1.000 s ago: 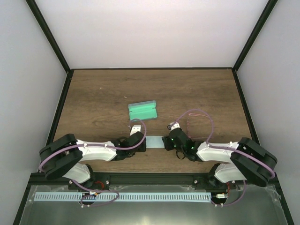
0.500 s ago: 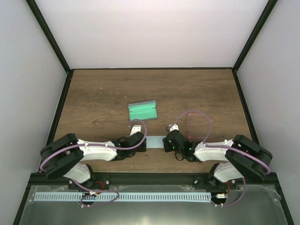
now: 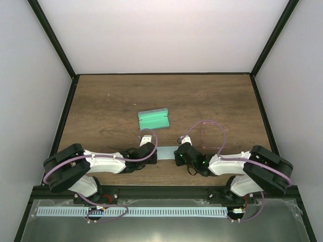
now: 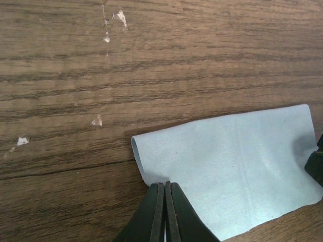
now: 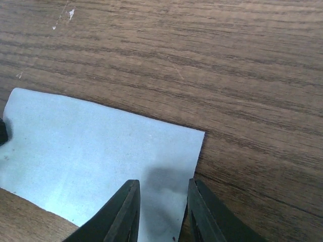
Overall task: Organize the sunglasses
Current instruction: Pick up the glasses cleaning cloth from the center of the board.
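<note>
**Top view:** Two arms meet over a pale blue cloth at the near edge of the table. The left gripper is at the cloth's left end and the right gripper at its right. The pink sunglasses lie just beyond the right arm, untouched, and the open green case sits farther back, apart from both. The right arm's cable loops close over the sunglasses, so a wide swing could drag them.

**Left wrist:** The left gripper is pinched shut on the left edge of the cloth, whose left end curls up off the wood. The bite looks shallow. If the far end is tugged, the cloth could slip free.

**Right wrist:** The right gripper stands with its jaws parted, astride the cloth's right edge. The cloth lies flat in the gap and is not yet gripped. The fingers sit low against thin fabric, so closing here may only scrape the wood or catch a sliver of the corner. Lifting on an uneven hold would likely bunch or drop the cloth.
</note>
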Controlling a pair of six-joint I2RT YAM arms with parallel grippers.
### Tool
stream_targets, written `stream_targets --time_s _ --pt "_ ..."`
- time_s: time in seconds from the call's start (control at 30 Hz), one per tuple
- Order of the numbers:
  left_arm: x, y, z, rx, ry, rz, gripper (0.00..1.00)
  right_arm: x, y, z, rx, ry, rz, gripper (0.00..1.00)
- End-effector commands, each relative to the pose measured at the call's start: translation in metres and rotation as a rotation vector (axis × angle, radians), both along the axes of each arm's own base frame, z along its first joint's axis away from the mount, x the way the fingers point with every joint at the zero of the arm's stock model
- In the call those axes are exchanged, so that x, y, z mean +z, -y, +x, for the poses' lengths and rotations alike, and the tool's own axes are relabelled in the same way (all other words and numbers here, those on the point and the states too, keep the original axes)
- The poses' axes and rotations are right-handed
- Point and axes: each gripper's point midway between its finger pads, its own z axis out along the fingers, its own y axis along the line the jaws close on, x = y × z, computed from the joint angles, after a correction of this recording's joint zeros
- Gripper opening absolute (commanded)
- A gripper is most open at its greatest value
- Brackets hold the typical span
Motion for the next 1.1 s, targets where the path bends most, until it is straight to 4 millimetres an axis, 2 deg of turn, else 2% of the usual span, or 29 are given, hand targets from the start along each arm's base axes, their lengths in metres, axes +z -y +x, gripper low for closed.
stream_targets --time_s 0.0,0.47,0.73,0.87,1.07 --pt "0.002 0.001 -0.001 -0.007 0.012 -0.017 0.04 -0.004 0.009 -0.005 -0.028 -0.009 -0.026 0.27" --pt "0.001 0.0 -0.001 -0.003 0.009 -0.014 0.04 -0.003 0.006 -0.003 -0.022 0.002 -0.018 0.16" --pt "0.001 0.0 -0.002 -0.005 0.007 -0.013 0.04 -0.002 0.0 -0.003 0.002 0.01 -0.003 0.16" --pt "0.0 -0.001 -0.002 -0.004 0.006 -0.009 0.04 -0.005 -0.001 -0.003 0.005 0.007 -0.006 0.21" --pt "-0.001 -0.002 -0.003 -0.002 0.004 -0.007 0.04 -0.007 -0.002 -0.003 0.008 0.003 -0.012 0.17"
